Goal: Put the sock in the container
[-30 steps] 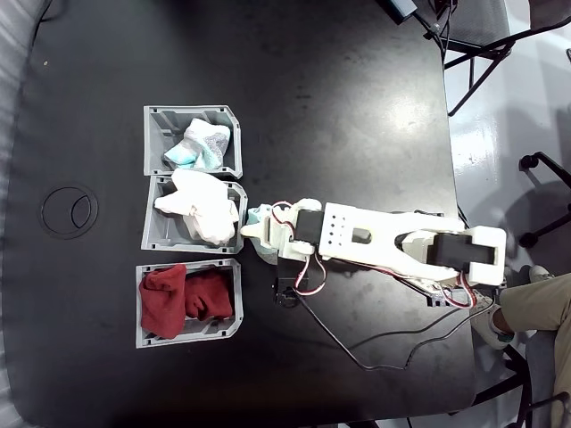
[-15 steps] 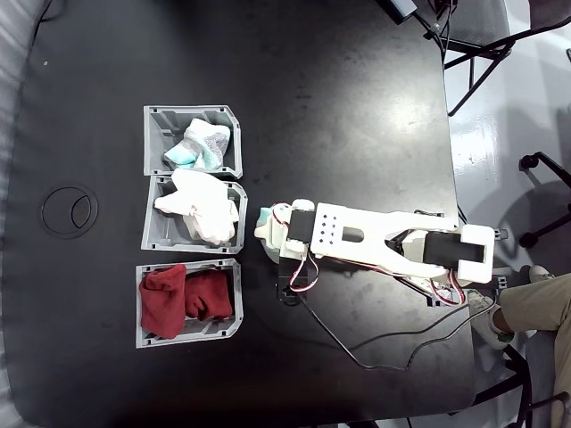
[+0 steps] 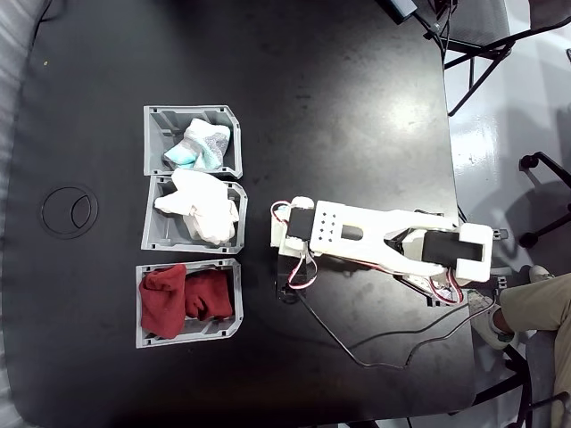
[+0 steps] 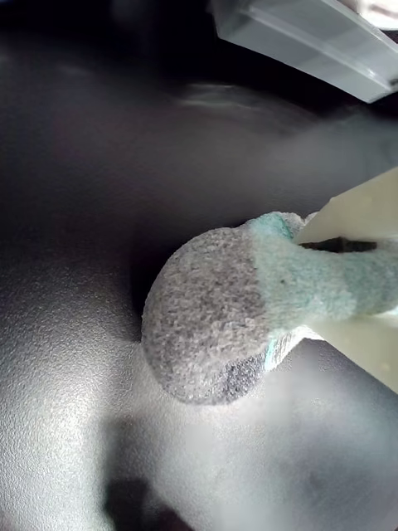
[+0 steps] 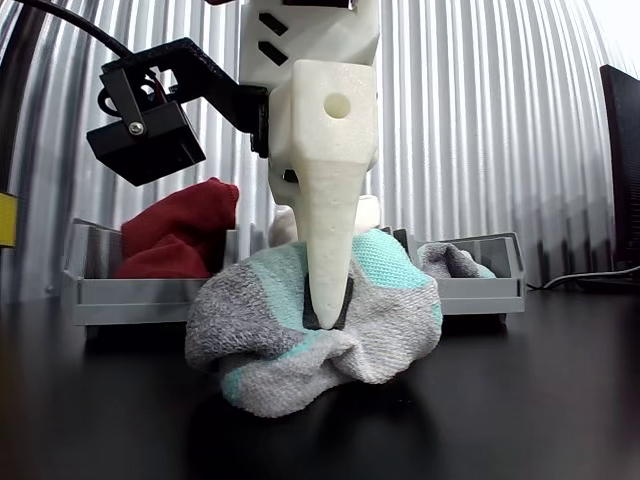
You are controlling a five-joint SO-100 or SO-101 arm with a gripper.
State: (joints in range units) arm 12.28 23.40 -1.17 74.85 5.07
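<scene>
Pale plastic fingers [image 5: 325, 290] are pinched on the sock [image 5: 315, 335], biting its mint end while the grey toe [image 4: 207, 323] rests on the black table [image 3: 339, 107]. The gripper [image 4: 344, 282] hangs a little way from the three bins. The hold looks deep, but the soft knit could slip out in transit. The container [image 3: 193, 140] already holds a similar sock; a sagging toe could catch its low wall, or the sock could land in the bin of white socks [image 3: 201, 209] beside it.
</scene>
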